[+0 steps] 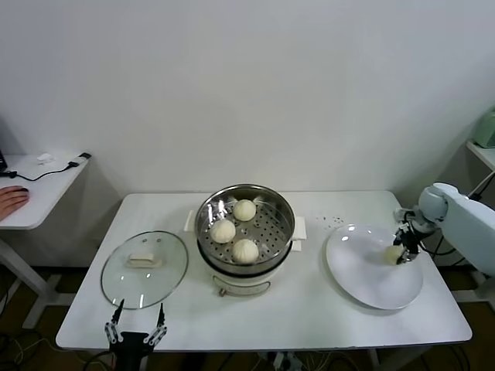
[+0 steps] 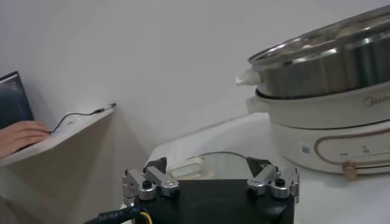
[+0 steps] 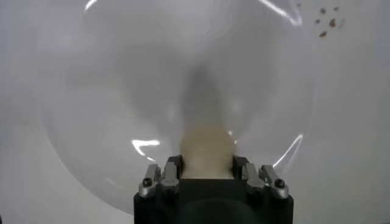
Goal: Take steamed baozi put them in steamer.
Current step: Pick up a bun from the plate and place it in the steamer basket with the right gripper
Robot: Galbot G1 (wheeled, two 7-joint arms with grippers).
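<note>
White table [image 1: 309, 309] against a white wall, side desk [image 1: 39, 193] far left; head and wrist views show right gripper [image 3: 207, 173] clamping a bun [image 3: 207, 149] on the plate [image 3: 91, 109]; left gripper [image 1: 137, 334] spread, near edge.

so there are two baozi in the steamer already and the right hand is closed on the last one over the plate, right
Not quite: the steamer already holds three baozi, not two, as the head view shows. The rest stands: the right hand is shut on the last baozi over the plate, which the right wrist view confirms.
</note>
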